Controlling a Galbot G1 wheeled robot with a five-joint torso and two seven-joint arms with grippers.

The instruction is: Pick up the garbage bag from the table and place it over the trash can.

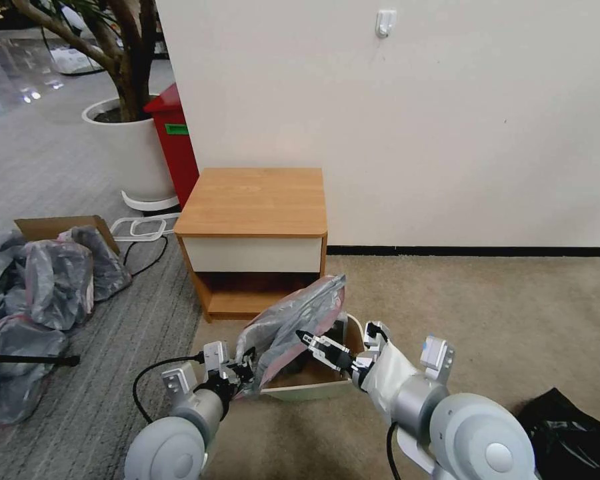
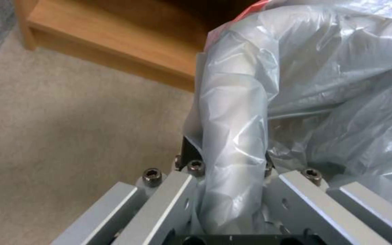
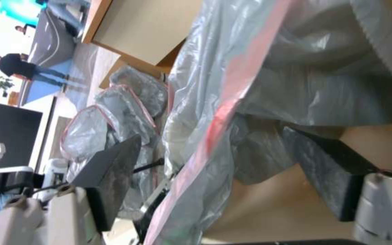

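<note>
The garbage bag point(image 1: 293, 320), grey translucent with a pink rim band, hangs bunched over the cream trash can point(image 1: 307, 391) on the carpet in front of the table point(image 1: 253, 200). My left gripper point(image 1: 243, 370) is at the can's left side, shut on a twisted fold of the bag point(image 2: 237, 129). My right gripper point(image 1: 311, 340) is open at the can's mouth, at the bag's right edge. Its two black fingers point(image 3: 110, 177) stand wide apart, and the bag's pink rim point(image 3: 218, 122) runs between them. The bag hides most of the can's opening.
A pile of grey bags point(image 1: 53, 280) and a cardboard box point(image 1: 53, 227) lie on the floor to the left. A red bin point(image 1: 173, 140) and a white planter point(image 1: 130, 147) stand behind the table. A black bag point(image 1: 567, 433) lies at the right.
</note>
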